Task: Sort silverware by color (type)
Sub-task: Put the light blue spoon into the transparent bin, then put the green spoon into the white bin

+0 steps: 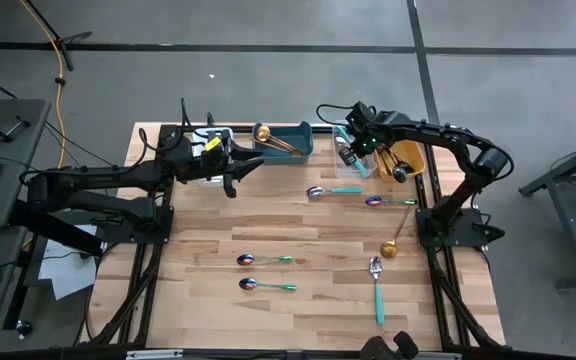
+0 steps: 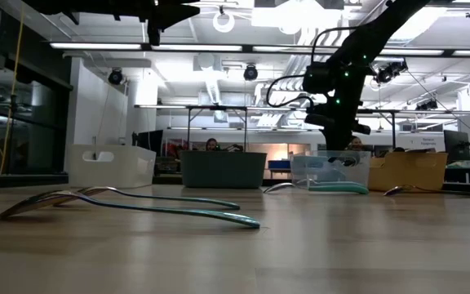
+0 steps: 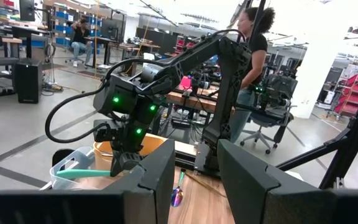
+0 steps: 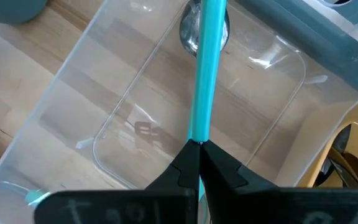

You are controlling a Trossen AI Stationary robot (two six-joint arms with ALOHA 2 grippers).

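Note:
My right gripper (image 1: pixel 354 150) hangs over the clear bin (image 4: pixel 98 118) at the table's far right, shut on a silver spoon with a teal handle (image 4: pixel 202 74). The spoon is over the bin. My left gripper (image 3: pixel 194 186) is held level above the far left, by the white bin (image 2: pixel 111 166), open and empty. Loose silverware lies flat on the table: a teal-handled spoon (image 1: pixel 333 190), an iridescent spoon (image 1: pixel 388 201), a gold spoon (image 1: pixel 396 240), two iridescent teal-handled spoons (image 1: pixel 265 260) (image 1: pixel 268 286) and a silver teal-handled piece (image 1: pixel 377 290). My right gripper pinches the spoon's teal handle (image 4: pixel 197 134) away from its free end between its two fingertips. The fingers come steeply from above, across the handle. The spoon is held roughly level across them, over the clear bin; whether the bowl touches the bin's floor I cannot tell.
The four bins stand in a row along the far edge: white, teal (image 1: pixel 286 140) with gold pieces in it, clear, and orange (image 1: pixel 411 160) with dark pieces. A person stands in the room beyond the table (image 3: pixel 253 37). The middle of the tabletop (image 1: pixel 308 235) is bare wood.

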